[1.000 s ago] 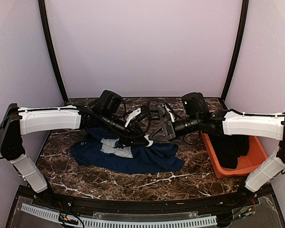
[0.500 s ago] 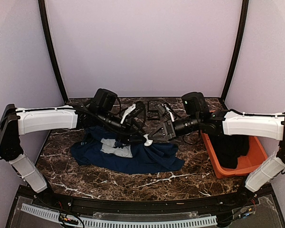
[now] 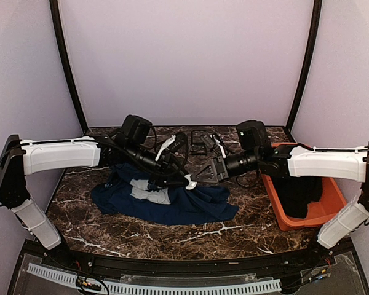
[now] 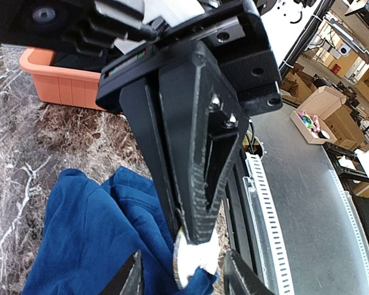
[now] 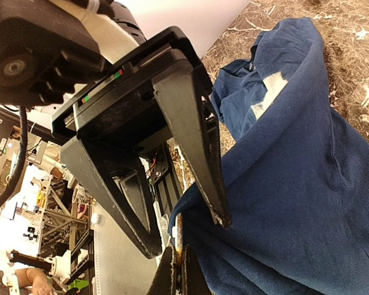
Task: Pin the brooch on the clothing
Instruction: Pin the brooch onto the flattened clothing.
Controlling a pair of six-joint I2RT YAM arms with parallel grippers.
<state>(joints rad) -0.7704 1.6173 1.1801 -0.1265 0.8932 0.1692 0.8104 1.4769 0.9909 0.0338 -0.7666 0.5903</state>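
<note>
Brooch, position: the brooch (image 4: 194, 263) sits edge-on at the tips of the right gripper (image 4: 186, 233), above the far edge of the T-shirt (image 3: 172, 206), which lies crumpled on the marble table (image 3: 234, 236).
Right gripper: jaws pressed together on the brooch, pinching only its upper rim.
Left gripper: the left gripper (image 5: 186, 233) faces the right one tip to tip, its jaws parted, one finger on each side of the brooch. Neither finger appears to touch it.
Contact with cloth: the left wrist view shows blue fabric right under the brooch. Whether they touch cannot be told.
Brooch, handling: probably light, rigid and smooth-faced, so it could twist or slip out of a rim pinch. A hold across both flat faces looks safer, leaving the white back clear for the pin. The pin itself is not visible.
T-shirt, handling: soft and limp, likely to bunch and slide on the polished stone. It probably needs a fold lifted or held taut near the fastening spot.
Risk: a handover between two grippers this close could drop the small badge into the folds.
Aside: an orange bin (image 3: 277, 215) holding a black garment (image 3: 298, 196) stands to the right, well apart.
</note>
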